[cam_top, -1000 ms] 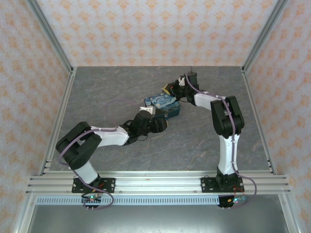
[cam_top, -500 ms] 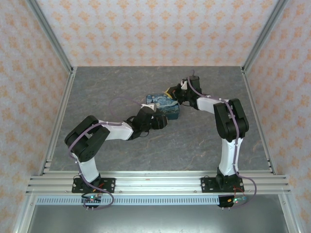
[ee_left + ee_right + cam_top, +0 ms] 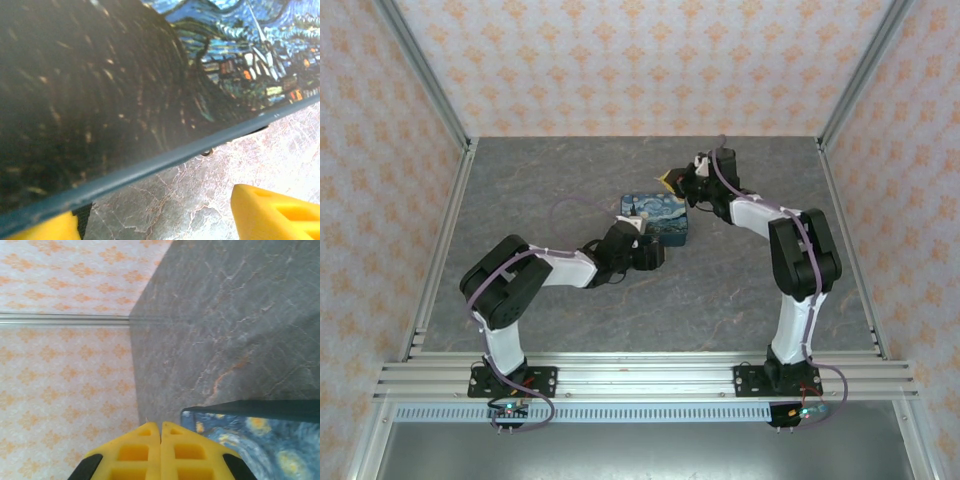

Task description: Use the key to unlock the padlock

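The left gripper [image 3: 642, 232] noses up to the near side of the blue painted box [image 3: 658, 212] at mid-surface. On my left wrist feed its jaws stand wide apart, the box [image 3: 150, 75] looming just ahead and grey surface [image 3: 165, 200] showing between the yellow fingers [image 3: 275, 215]. At the box's far corner, the right gripper [image 3: 672, 183] has its jaws closed, pads pressed flat together [image 3: 160, 450] just beside the box [image 3: 250, 440]. I cannot tell where the padlock or the key lies. A tiny dark speck [image 3: 207, 151] under the box's edge is too small to name.
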Available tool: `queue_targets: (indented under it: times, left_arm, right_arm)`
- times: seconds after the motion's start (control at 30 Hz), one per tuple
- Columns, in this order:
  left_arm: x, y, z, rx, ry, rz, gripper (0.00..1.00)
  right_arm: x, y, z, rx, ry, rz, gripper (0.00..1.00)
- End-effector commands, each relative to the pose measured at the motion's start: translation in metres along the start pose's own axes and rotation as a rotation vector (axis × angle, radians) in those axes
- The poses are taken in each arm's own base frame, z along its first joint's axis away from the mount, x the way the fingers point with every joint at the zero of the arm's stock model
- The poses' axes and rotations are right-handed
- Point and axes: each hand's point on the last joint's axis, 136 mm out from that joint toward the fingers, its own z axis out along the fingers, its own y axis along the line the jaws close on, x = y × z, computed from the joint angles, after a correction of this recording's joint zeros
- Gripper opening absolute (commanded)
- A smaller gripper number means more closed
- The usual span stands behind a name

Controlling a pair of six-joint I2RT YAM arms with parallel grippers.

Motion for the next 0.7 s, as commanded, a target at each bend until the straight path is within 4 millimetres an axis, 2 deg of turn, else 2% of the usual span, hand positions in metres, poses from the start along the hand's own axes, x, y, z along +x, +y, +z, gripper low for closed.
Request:
queue_targets:
  times: [0.0,0.3,0.37,0.67]
  left_arm:
    - [0.001,0.003,0.008,-0.019,0.006,0.043,0.79]
    - [-0.007,-0.011,0.017,0.028,-0.009,0.082,0.73]
    - [0.002,-0.007,0.026,0.015,0.011,0.092,0.72]
    - [0.003,-0.012,0.038,0.009,0.024,0.142,0.70]
  right_arm:
    - [0.003,0.007,-0.009,-0.034,-0.025,0.008,0.00]
    - [0.019,-0.029,-0.012,0.017,-0.018,0.046,0.00]
    - [0.021,-0.036,-0.012,0.029,-0.013,0.052,0.00]
    - [0.029,-0.056,-0.009,0.063,0.008,0.071,0.00]
